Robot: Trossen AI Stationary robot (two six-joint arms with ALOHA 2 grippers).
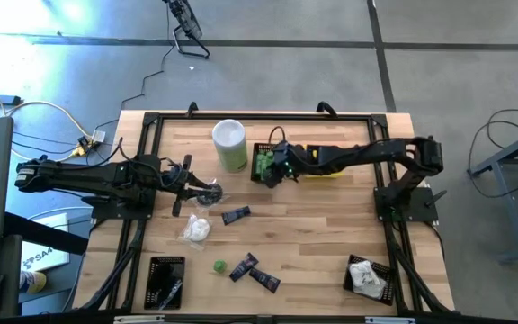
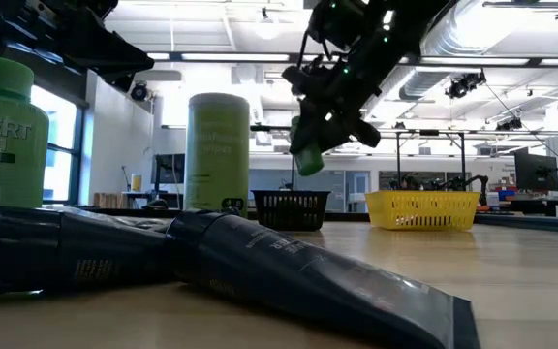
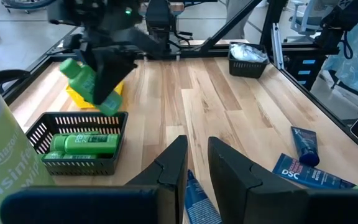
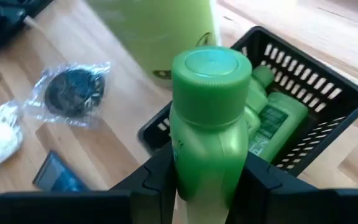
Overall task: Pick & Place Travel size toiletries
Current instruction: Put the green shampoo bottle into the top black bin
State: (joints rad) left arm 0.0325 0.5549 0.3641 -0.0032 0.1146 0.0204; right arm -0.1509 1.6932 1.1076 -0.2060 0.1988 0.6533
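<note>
So the right gripper (image 1: 274, 171) is clamping a little green bottle (image 4: 209, 124), cap pointing up, and hanging in the air right over the black basket (image 3: 79, 144) at the back of the table (image 1: 322, 225). More green bottles (image 3: 82, 144) are already lying inside that basket. The tall white-and-green canister (image 1: 229, 144) is standing just beside it, and a yellow basket (image 2: 422, 209) is sitting on the other side.

The left gripper (image 3: 194, 168) is hovering high over the table near a dark round piece in a clear wrapper (image 1: 209, 193). Its fingers are sitting close together with a narrow gap and nothing between them.

Still out on the wood: a white packet (image 1: 196, 229), dark blue tubes (image 1: 236, 216) and a loose green bottle (image 1: 219, 266) toward the front edge.
</note>
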